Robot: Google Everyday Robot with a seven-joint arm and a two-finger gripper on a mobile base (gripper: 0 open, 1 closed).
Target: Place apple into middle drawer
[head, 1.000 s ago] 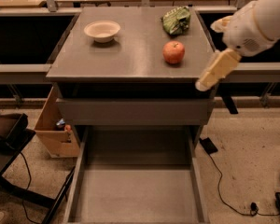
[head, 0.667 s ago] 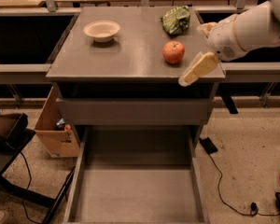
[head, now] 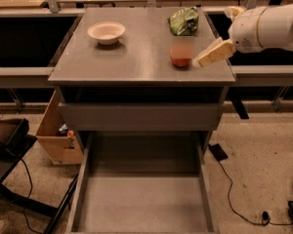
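The red-orange apple (head: 181, 56) sits on the grey cabinet top (head: 132, 57) near its right front corner. My gripper (head: 207, 56), cream-coloured on a white arm, hangs just right of the apple, higher than it; I cannot tell whether it touches. The middle drawer (head: 144, 201) is pulled out wide below, with a bare grey floor and low side walls. Nothing lies in it.
A pale bowl (head: 106, 32) stands at the back left of the top and a green snack bag (head: 184, 21) behind the apple. A shallower drawer front (head: 139, 116) sits above the open drawer. A cardboard box (head: 58, 143) is on the floor at left and a cable (head: 229, 194) at right.
My arm has swung left at about the same height, bringing the gripper from beyond the cabinet's right edge to just right of and above the apple. The apple has stayed in place.
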